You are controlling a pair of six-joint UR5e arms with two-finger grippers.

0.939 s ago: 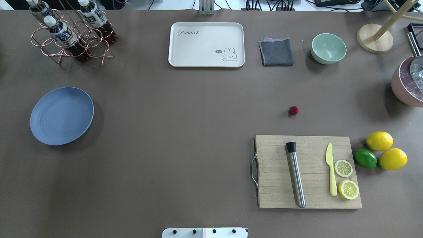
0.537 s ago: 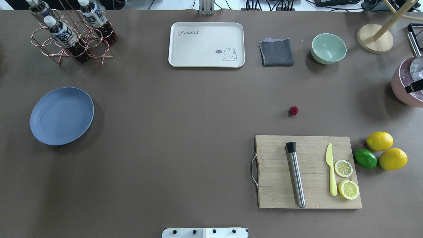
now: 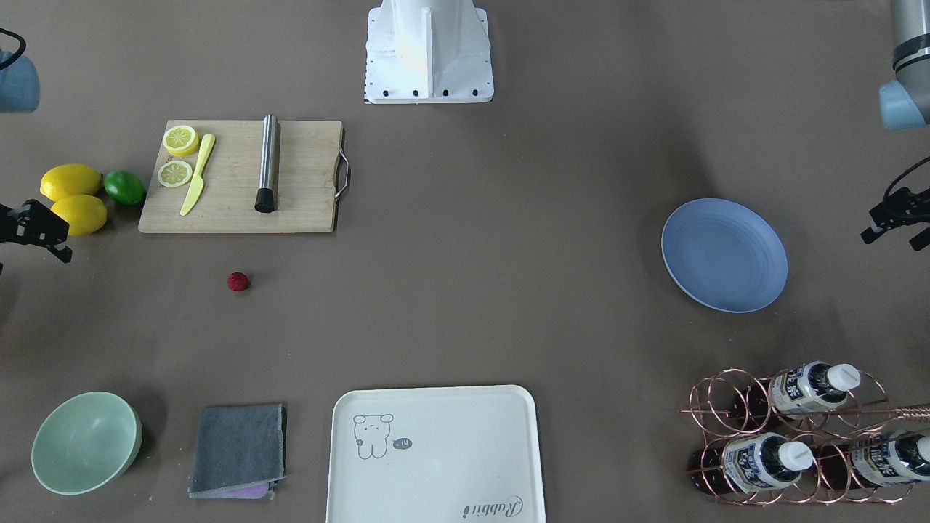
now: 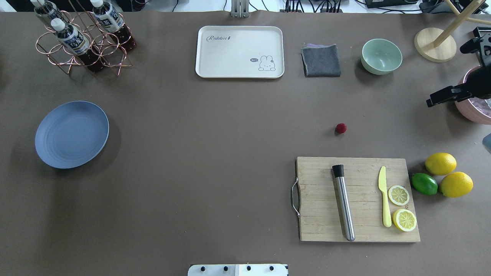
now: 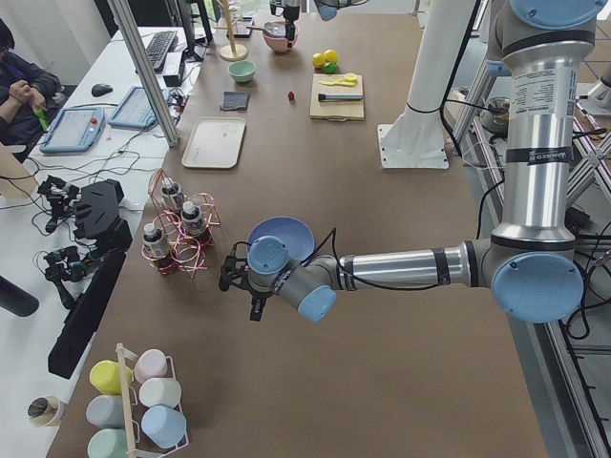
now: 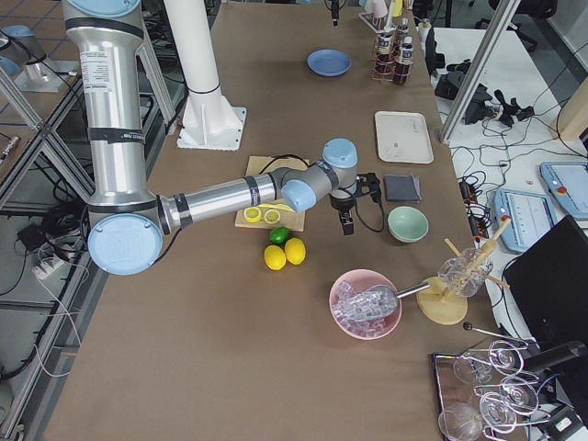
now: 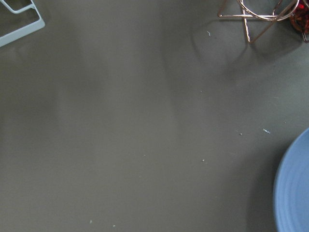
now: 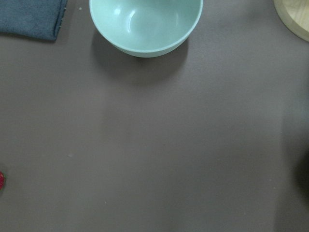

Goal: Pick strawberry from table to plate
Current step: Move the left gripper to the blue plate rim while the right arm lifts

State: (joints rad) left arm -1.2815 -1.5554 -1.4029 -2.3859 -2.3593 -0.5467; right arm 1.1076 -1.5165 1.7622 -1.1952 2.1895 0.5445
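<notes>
The strawberry (image 4: 341, 128) (image 3: 237, 281), small and deep red, lies alone on the brown table (image 4: 215, 153), just beyond the cutting board. Far across the table on its left side sits the blue plate (image 4: 71, 134) (image 3: 724, 255), with nothing on it. My right gripper (image 4: 447, 76) hangs open at the right edge, well right of the strawberry and above table height. Its wrist view catches only a red sliver of the strawberry (image 8: 1, 180) at the left border. My left gripper (image 3: 892, 242) hovers open beside the plate, outside the overhead view.
A wooden cutting board (image 4: 356, 199) carries a metal muddler, a yellow knife and lemon slices. Lemons and a lime (image 4: 424, 183) lie to its right. The far side holds a mint bowl (image 4: 381, 56), a grey cloth (image 4: 321, 60), a cream tray (image 4: 239, 51) and a bottle rack (image 4: 82, 38).
My right gripper has come in from the overhead view's right edge, moving left over the pink bowl. The strawberry and the plate have not moved.
</notes>
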